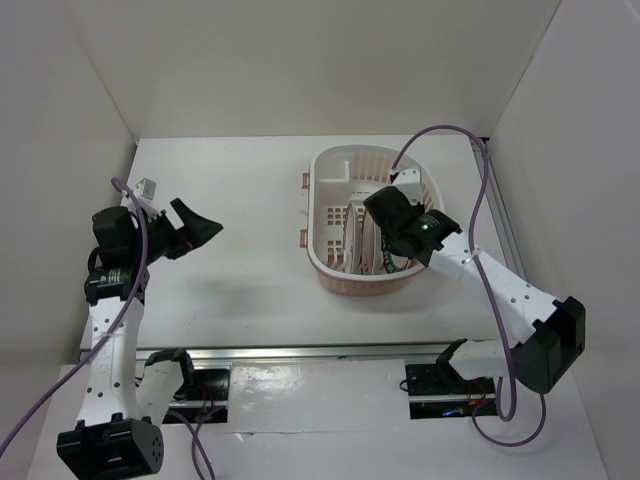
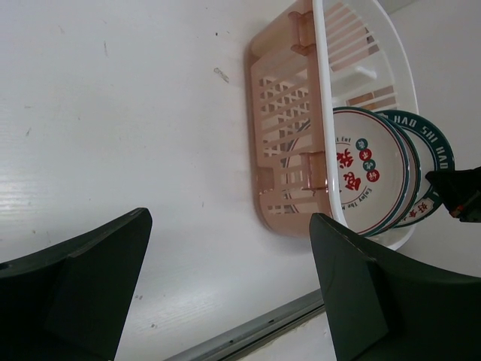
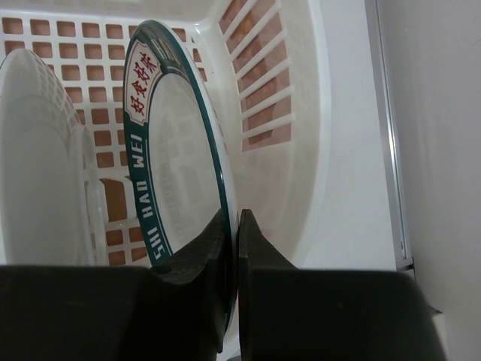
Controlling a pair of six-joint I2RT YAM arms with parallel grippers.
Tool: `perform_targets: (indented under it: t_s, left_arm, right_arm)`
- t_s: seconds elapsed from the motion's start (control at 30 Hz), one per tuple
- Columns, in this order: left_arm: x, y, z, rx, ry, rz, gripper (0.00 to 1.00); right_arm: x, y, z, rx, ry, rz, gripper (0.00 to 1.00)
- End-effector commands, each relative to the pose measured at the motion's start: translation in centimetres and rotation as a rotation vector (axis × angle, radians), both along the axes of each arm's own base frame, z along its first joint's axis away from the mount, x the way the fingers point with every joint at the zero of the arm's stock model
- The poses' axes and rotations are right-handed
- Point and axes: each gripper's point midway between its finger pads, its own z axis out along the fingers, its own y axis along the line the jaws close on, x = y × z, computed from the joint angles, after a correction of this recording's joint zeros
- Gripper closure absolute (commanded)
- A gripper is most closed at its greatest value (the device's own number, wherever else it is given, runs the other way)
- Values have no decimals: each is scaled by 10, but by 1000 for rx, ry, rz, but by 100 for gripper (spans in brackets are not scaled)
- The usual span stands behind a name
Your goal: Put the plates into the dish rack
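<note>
The dish rack (image 1: 330,160) stands at the back right of the table. My right gripper (image 1: 388,235) reaches into it and is shut on the rim of the teal lettered plate (image 3: 180,143), held upright on edge; the fingertips (image 3: 233,218) pinch its rim. Beside it stands another plate (image 3: 37,150), showing plain white. In the left wrist view the red-motif plate (image 2: 361,173) stands upright in the rack (image 2: 289,113) in front of the teal plate (image 2: 432,150). No orange sunburst shows. My left gripper (image 1: 200,232) is open and empty over the table's left side.
The rack's pink side wall (image 2: 278,150) faces the left gripper (image 2: 229,218) across bare white table. A metal rail (image 1: 320,350) runs along the table's near edge. White walls close in on both sides and at the back.
</note>
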Motion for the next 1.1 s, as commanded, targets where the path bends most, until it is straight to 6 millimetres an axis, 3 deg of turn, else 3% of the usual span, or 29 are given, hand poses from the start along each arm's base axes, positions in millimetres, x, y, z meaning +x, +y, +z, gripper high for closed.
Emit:
perform_targets:
  t_s: [0.0, 0.1, 0.2, 0.4, 0.73, 0.9, 1.07]
  left_arm:
    - [1, 1, 6, 34, -46, -10, 0]
    - [1, 1, 6, 34, -46, -10, 0]
    - [0, 1, 5, 39, -41, -13, 0]
    - [0, 1, 5, 39, -41, -13, 0]
    - [1, 1, 2, 37, -32, -13, 0]
    - [1, 1, 2, 37, -32, -13, 0]
    - [3, 2, 4, 37, -32, -13, 0]
  right_arm:
    - [2, 1, 4, -2, -32, -11, 88]
    - [2, 1, 4, -2, -32, -11, 77]
    - [4, 2, 4, -2, -32, -11, 58]
    - [8, 5, 6, -1, -33, -11, 41]
    - [2, -1, 43, 43, -88, -42, 30]
    - [-8, 1, 64, 56, -107, -38, 0]
    - [-11, 7, 91, 115, -137, -21, 0]
